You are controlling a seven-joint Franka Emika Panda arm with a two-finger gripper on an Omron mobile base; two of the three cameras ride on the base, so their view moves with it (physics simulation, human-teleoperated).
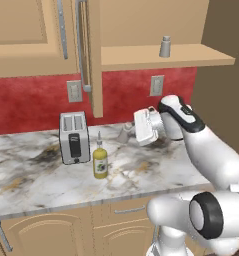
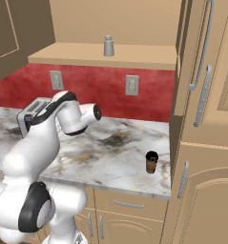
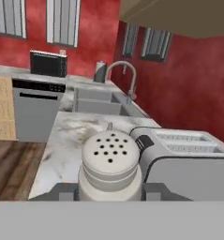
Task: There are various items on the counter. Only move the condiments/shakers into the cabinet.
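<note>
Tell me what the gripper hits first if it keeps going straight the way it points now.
The gripper is already closed around a white shaker. Past that, the silver toaster lies just right of the line; the squeeze bottle's tip pokes up behind the shaker. Probably the bottle; depth unclear.

A home kitchen, clearly: marble bench (image 1: 141, 172) over wooden cupboards (image 1: 51, 232), red backsplash (image 1: 31, 102) with wall outlets (image 1: 74, 91), toaster (image 1: 74, 137) at centre left, sink (image 3: 97, 101) and faucet (image 3: 123, 75) mid-frame in the hand view.
</note>
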